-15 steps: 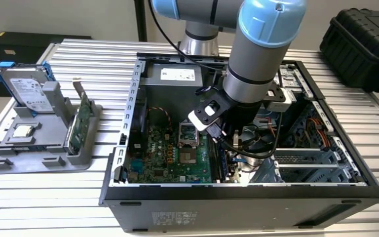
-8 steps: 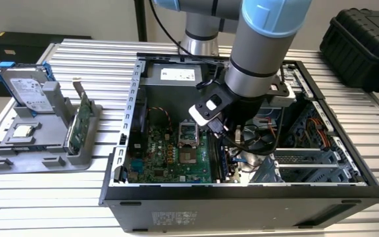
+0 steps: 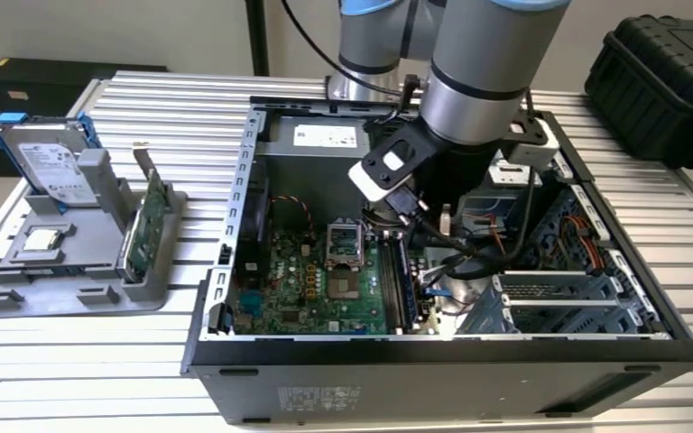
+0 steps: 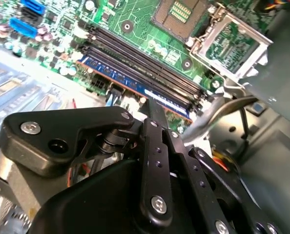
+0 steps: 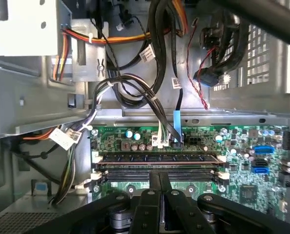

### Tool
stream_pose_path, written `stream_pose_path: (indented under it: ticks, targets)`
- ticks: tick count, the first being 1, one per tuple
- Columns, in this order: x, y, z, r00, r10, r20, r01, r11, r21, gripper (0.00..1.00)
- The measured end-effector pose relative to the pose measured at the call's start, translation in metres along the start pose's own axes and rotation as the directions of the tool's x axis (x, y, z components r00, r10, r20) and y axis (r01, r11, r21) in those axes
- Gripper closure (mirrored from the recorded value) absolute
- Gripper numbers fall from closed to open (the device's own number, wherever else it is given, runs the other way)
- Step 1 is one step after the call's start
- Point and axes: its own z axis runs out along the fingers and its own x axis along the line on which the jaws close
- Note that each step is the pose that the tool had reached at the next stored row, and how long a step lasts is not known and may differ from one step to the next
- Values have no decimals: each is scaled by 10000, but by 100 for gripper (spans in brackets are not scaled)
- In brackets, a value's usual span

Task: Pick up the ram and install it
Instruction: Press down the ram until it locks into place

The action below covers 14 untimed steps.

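Listing, item one: tool (image 4: 152, 109), lowered inside the open computer case (image 3: 244, 171) on the counter (image 3: 142, 361), fingers drawn together directly over the ram (image 4: 135, 85), apparently to press it home. Item two: ram, blue, lying along the outermost memory slot of the motherboard (image 3: 299, 289), at the board edge nearest the drive bays, seemingly seated. Item three: parts holder (image 3: 58, 271), near the counter's edge, keeping spare components upright.

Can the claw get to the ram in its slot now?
Probably yes: the claw sits just above the ram, inside the open case, and no cable lies between them.
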Motion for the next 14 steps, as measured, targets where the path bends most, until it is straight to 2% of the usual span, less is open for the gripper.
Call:
stream_pose_path:
  ticks: [7, 10, 11, 14]
  targets:
    - [0, -2, -316, 10000, 0, 2, 0, 10000, 1, 100]
    - [1, -3, -428, 10000, 0, 1, 0, 10000, 0, 100]
    - [1, -3, -453, 10000, 0, 1, 0, 10000, 0, 100]
    - [1, -3, -461, 10000, -1, -2, 1, 10000, -1, 100]
